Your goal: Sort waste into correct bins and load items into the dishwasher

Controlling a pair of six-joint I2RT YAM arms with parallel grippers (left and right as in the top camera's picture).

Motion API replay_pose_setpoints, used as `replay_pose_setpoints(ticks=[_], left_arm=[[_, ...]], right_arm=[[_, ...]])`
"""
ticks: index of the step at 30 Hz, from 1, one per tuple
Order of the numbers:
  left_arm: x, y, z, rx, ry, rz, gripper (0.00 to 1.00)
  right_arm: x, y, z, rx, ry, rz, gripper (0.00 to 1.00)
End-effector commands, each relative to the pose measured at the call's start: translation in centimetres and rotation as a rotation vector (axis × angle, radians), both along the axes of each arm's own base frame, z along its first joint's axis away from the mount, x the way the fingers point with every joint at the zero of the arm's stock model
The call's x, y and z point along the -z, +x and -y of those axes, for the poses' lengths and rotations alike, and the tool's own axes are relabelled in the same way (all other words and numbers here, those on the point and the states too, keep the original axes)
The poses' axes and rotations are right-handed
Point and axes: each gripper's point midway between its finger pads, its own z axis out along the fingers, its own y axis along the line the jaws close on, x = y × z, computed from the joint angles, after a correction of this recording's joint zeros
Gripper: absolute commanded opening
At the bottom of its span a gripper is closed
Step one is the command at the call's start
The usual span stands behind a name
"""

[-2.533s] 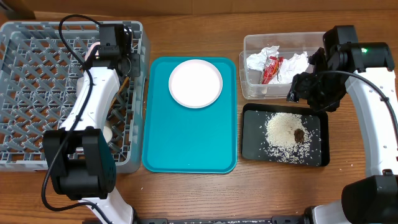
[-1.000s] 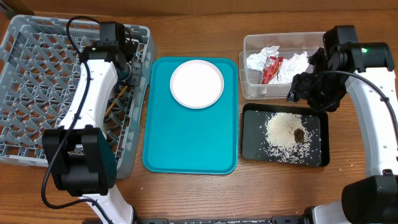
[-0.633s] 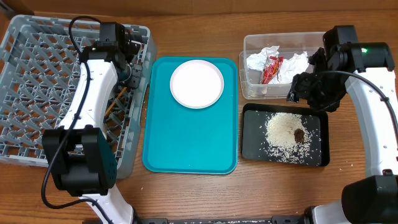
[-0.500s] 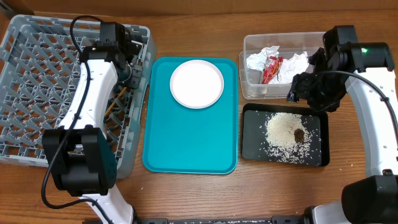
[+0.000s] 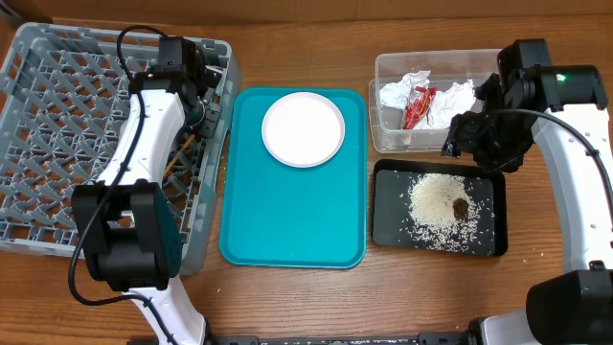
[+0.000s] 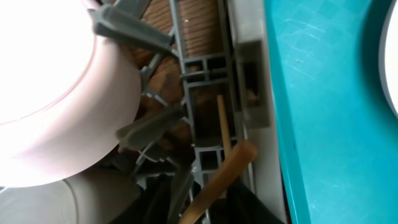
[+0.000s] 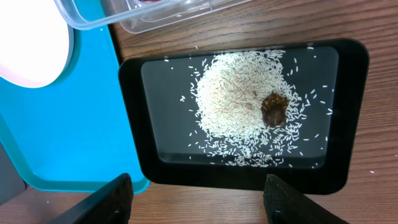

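Note:
The grey dishwasher rack [image 5: 57, 144] sits askew at the left. My left gripper [image 5: 199, 101] is low inside its right side, jaws partly open. A brown chopstick [image 6: 214, 186] runs loosely between the dark fingers [image 6: 249, 208], and the chopsticks [image 5: 178, 153] lie on the lattice. The pinkish bowl [image 6: 56, 87] stands against the rack's pegs. The white plate [image 5: 303, 128] rests on the teal tray [image 5: 287, 220]. Napkin [image 5: 402, 91] and red wrapper [image 5: 418, 105] lie in the clear tub [image 5: 383, 134]. Rice [image 7: 242, 106] and a brown scrap [image 7: 274, 108] lie in the black tray [image 7: 134, 124]. My right gripper [image 7: 199, 208] hovers open, holding nothing.
The rack's wall [image 6: 249, 74] stands right beside the teal tray's left edge [image 6: 292, 155]. A pale rounded dish [image 6: 56, 202] sits under the bowl. Bare wooden table [image 5: 297, 307] runs along the front, and my right arm [image 5: 575, 172] crosses above the tub and black tray.
My left gripper has edged toward the front inside the rack, which slewed askew earlier on. The right arm, the plate and both bins have not moved.

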Motion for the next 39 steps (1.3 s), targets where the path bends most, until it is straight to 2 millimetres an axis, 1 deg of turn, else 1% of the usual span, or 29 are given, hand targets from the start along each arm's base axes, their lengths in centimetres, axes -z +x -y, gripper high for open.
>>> replay_pose_setpoints(ticks=[1,2,5,7,10,13,17,18,22,25,31,35,39], left_arm=[[0.8,0.0,0.7,0.040,-0.024,-0.017,0.24],[0.8,0.0,0.8,0.041,-0.030,-0.017,0.21],[0.8,0.0,0.9,0.043,-0.036,-0.017,0.06],[0.8,0.1,0.9,0.042,-0.035,-0.015,0.04],[0.6,0.1,0.9,0.041,-0.034,-0.011,0.04],[-0.2,0.5,0.9,0.034,-0.035,0.001,0.04],[-2.4,0.9,0.8,0.035,-0.033,0.011,0.04],[-3.4,1.0,0.9,0.035,-0.033,0.013,0.04],[-5.3,1.1,0.9,0.035,-0.033,0.023,0.04],[-6.4,0.8,0.9,0.023,-0.040,0.016,0.04],[-9.8,1.0,1.1,-0.020,-0.068,0.049,0.04],[-11.5,0.7,2.3,0.003,-0.133,0.053,0.04],[-12.1,0.6,2.6,-0.021,-0.168,0.058,0.04]], right_arm=[[-1.2,0.2,-0.1,-0.002,0.002,0.041,0.69],[-1.2,0.2,-0.1,-0.002,0.002,0.041,0.69],[-1.2,0.1,-0.1,-0.002,0.001,0.038,0.69],[-1.2,0.1,-0.1,-0.002,0.001,0.038,0.69],[-1.2,0.1,-0.1,-0.002,0.001,0.038,0.69],[-1.2,0.1,-0.1,-0.002,0.001,0.037,0.69],[-1.2,0.0,-0.1,-0.002,0.001,0.034,0.69],[-1.2,0.0,-0.1,-0.002,0.001,0.034,0.69],[-1.2,0.0,-0.1,-0.003,0.001,0.034,0.69],[-1.2,0.0,-0.1,-0.003,0.001,0.034,0.69],[-1.2,0.0,-0.1,-0.003,0.001,0.034,0.69],[-1.2,0.0,-0.1,-0.002,0.001,0.034,0.69],[-1.2,0.0,-0.1,-0.003,0.001,0.034,0.69]])
